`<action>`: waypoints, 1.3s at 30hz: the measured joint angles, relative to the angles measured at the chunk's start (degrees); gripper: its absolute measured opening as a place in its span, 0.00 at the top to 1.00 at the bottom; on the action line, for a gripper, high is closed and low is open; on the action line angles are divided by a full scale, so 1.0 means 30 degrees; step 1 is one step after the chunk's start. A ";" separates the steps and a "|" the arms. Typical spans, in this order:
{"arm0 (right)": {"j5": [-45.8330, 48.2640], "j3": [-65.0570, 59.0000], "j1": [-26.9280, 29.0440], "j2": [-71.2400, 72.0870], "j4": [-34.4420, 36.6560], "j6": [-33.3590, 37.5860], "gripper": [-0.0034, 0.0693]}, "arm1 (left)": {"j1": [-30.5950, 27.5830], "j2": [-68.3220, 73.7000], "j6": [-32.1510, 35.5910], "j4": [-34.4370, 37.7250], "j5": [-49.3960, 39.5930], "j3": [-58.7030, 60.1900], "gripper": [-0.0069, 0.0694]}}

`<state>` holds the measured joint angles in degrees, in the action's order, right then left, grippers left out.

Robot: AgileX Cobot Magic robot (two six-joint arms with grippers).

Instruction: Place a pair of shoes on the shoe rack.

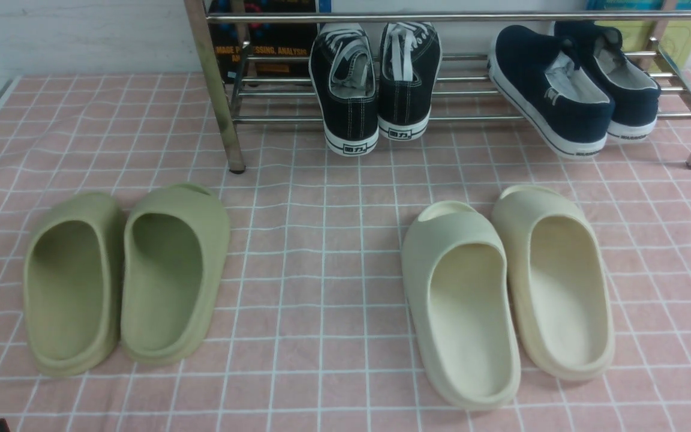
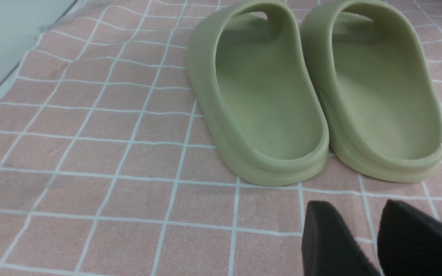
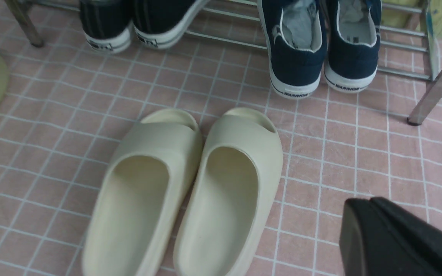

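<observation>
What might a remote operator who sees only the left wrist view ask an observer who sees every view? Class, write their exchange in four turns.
Operator: I see only the green slides here. Where are the navy shoes?
Observer: The front view shows the navy shoes side by side on the lower tier of the shoe rack, to the right of the black sneakers.
Operator: And are the right gripper's fingers holding anything?
Observer: No. In the right wrist view, the right gripper's fingers are closed together with nothing between them.
</observation>
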<state>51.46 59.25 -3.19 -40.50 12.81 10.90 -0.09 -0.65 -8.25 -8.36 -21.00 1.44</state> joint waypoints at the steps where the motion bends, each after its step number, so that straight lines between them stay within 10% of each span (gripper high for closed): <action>1: 0.0000 -0.0512 0.0000 0.1350 0.0435 0.0000 0.95 | 0.0000 0.0000 0.0000 0.0000 0.0000 0.0000 0.60; 21: 0.0370 -0.1899 0.0000 0.4114 0.0695 0.0216 0.98 | 0.0000 0.0000 0.0000 0.0000 0.0000 0.0000 0.60; 33: -1.3097 -1.3283 0.0530 0.9222 -0.2433 -0.1852 0.98 | 0.0000 0.0000 0.0000 0.0000 0.0000 0.0000 0.60; 39: -1.4329 -1.8515 0.2503 1.2814 -0.3260 -0.4425 0.98 | 0.0000 0.0000 0.0000 0.0000 0.0000 0.0000 0.60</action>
<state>8.47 3.71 4.32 -2.06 3.03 -2.37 -0.09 -0.65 -8.25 -8.36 -21.00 1.44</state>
